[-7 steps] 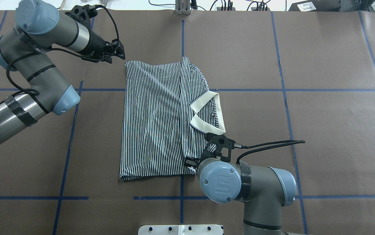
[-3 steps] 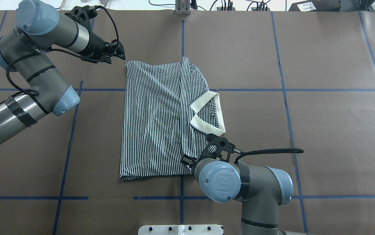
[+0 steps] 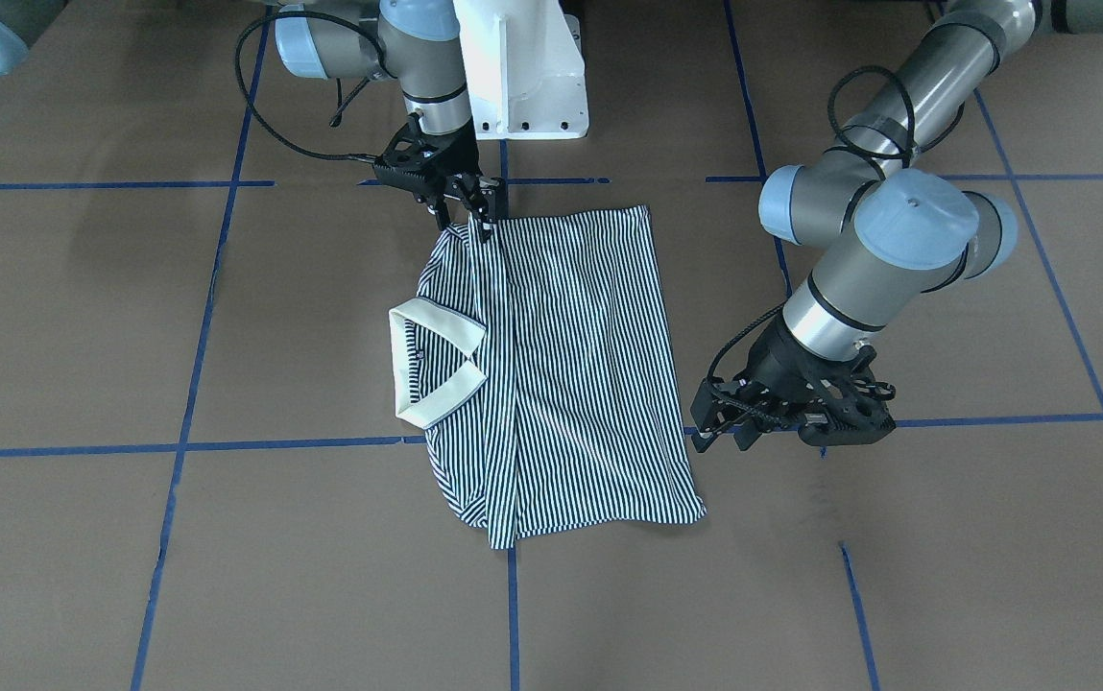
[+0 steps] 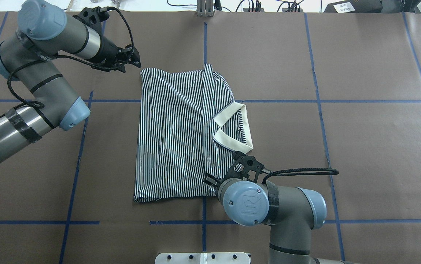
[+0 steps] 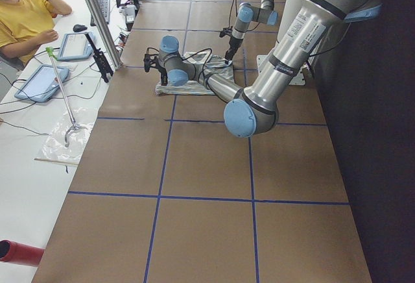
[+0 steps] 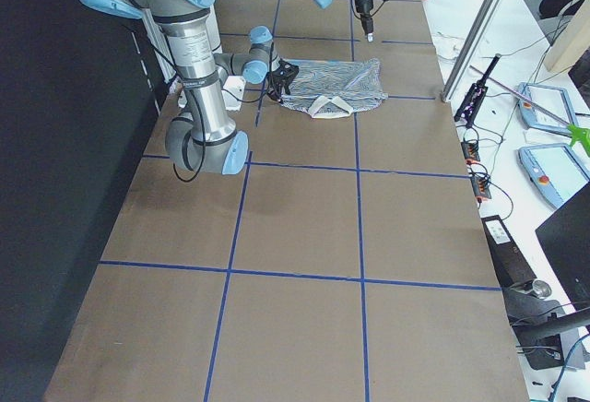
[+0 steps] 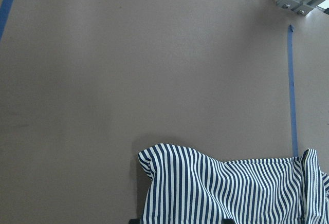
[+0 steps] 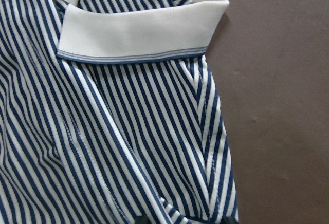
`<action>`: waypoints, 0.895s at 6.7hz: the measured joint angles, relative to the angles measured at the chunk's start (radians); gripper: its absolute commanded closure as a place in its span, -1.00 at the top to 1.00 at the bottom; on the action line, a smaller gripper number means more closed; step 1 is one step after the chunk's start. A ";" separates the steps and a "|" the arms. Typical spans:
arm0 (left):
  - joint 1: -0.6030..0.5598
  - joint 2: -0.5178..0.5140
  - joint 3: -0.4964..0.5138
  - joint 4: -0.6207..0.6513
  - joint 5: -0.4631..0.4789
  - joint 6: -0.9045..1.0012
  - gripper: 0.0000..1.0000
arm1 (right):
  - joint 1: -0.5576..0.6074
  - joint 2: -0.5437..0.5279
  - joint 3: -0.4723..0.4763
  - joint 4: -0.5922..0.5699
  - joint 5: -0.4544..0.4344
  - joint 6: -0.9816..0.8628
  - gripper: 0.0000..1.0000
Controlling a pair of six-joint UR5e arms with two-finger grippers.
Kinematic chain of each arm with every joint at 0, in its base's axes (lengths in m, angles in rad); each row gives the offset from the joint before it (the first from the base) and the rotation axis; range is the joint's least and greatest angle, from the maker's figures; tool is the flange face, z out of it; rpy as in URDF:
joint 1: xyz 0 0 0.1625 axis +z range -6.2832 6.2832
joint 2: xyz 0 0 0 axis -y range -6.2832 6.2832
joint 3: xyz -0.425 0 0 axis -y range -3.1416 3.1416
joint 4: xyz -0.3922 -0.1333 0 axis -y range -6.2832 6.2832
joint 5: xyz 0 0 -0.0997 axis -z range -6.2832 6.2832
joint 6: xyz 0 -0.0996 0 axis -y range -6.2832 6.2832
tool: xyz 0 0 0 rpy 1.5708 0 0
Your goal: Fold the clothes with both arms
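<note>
The striped polo shirt [image 4: 173, 139] lies folded and flat mid-table, its cream collar [image 4: 232, 128] toward the right side. It also shows in the front view [image 3: 561, 365]. My left gripper [image 4: 134, 60] is open and empty, just off the shirt's far-left corner; the left wrist view shows that corner [image 7: 231, 188] below it. My right gripper [image 3: 482, 219] stands at the shirt's near corner on the collar side, its fingers apart over the cloth edge. The right wrist view shows the collar [image 8: 139, 34] and stripes close up. The cloth is not lifted.
The brown table cover carries blue tape grid lines [image 4: 320, 101]. The white pedestal base [image 3: 522, 77] stands at the robot's edge. A metal post [image 4: 205, 9] and cables sit at the far edge. An operator [image 5: 26, 17] sits at a side table with tablets.
My right arm has moved only slightly, its gripper staying at the shirt's near corner. My left gripper has not moved. The shirt has not moved.
</note>
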 measured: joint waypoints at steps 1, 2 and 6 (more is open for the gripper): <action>0.001 0.000 0.000 0.000 0.000 -0.001 0.22 | 0.000 0.000 0.001 -0.003 0.015 0.001 0.09; 0.001 0.000 0.000 0.000 0.000 -0.001 0.22 | -0.001 0.000 0.002 -0.007 0.028 0.001 0.30; 0.004 0.000 0.005 0.000 0.001 -0.017 0.23 | -0.002 0.000 0.000 -0.011 0.037 0.013 -1.00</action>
